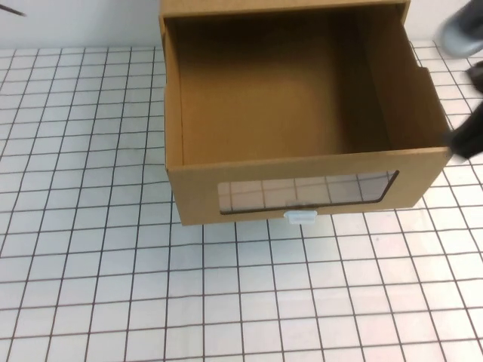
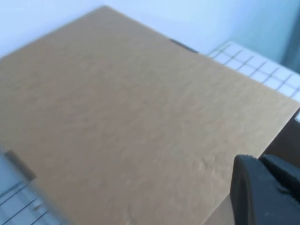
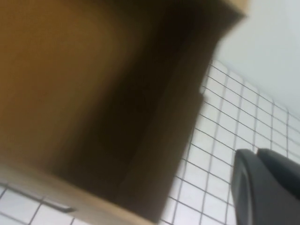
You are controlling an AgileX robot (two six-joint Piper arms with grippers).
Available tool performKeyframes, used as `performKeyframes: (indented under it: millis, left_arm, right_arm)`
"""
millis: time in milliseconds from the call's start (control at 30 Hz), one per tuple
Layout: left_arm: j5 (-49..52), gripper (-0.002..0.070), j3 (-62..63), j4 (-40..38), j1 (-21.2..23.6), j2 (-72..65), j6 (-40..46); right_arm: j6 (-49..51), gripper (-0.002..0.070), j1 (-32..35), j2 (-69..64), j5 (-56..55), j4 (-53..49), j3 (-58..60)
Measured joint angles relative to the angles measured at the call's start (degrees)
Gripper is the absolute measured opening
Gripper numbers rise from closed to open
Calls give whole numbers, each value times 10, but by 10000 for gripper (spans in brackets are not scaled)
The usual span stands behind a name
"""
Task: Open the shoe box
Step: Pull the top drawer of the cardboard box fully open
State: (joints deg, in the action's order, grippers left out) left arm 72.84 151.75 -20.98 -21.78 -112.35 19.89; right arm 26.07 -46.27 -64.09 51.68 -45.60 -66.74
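The brown cardboard shoe box stands at the back middle of the table, its drawer slid out toward me and empty inside. The drawer's front panel has a clear window and a small white handle. My right gripper is a dark blur beside the drawer's right front corner, apart from the handle; its fingers are shut on nothing above the tiled surface next to the drawer wall. My left gripper hovers over the box's flat top, shut and empty, and just shows at the top left corner of the high view.
The table is a white surface with a black grid. A white wall rises behind the box. A blurred grey part shows at the far right edge.
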Motion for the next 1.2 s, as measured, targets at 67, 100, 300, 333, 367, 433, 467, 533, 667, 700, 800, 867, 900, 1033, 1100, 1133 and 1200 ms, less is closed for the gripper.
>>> performKeyframes:
  millis: [67, 100, 300, 333, 367, 433, 467, 533, 667, 700, 800, 867, 900, 1033, 1100, 1133, 1200]
  left_arm:
    - [2, -4, -25, 29, 0, 28, -5]
    - [2, -4, -40, 40, 0, 44, -6]
    - [-6, -4, -158, 85, 0, 150, -7]
    - [-19, -4, -183, 93, 0, 173, -7]
    - [-38, -4, -217, 99, 0, 198, -7]
    - [-79, -4, -297, 105, 0, 249, -7]
    - [-107, -4, -343, 106, 0, 280, -5]
    - [-164, -4, -435, 107, 0, 341, -2]
    - [-313, -4, -649, 107, 0, 485, 8]
    - [-355, -4, -707, 107, 0, 521, 10]
    - [-473, -4, -877, 107, 0, 620, 12]
    - [-534, -4, -973, 107, 0, 681, 12]
    - [-563, -4, -1024, 106, 0, 714, 13]
    - [-649, -4, -1193, 101, 0, 845, 13]
    - [-684, -4, -1268, 100, 0, 902, 14]
    - [-697, -4, -1302, 100, 0, 932, 14]
    - [-714, -4, -1359, 96, 0, 982, 12]
  right_arm:
    - [-17, -13, 57, 16, -16, 37, 0]
    - [-28, -13, 85, 22, -22, 60, 0]
    - [-125, -13, 224, 51, -46, 220, 0]
    - [-138, -13, 238, 57, -55, 239, 5]
    - [-149, -13, 253, 67, -70, 257, 12]
    - [-159, -13, 275, 88, -107, 280, 35]
    - [-160, -13, 281, 102, -128, 286, 52]
    - [-162, -13, 287, 131, -165, 301, 89]
    - [-164, -13, 290, 198, -249, 335, 186]
    - [-164, -13, 290, 214, -272, 340, 212]
    - [-160, -13, 290, 255, -332, 345, 284]
    - [-148, -13, 290, 279, -363, 349, 327]
    - [-144, -13, 290, 291, -379, 350, 349]
    - [-139, -13, 290, 331, -438, 365, 423]
    - [-138, -13, 291, 348, -473, 377, 451]
    - [-138, -13, 291, 353, -490, 381, 460]
    - [-138, -13, 291, 360, -517, 386, 473]
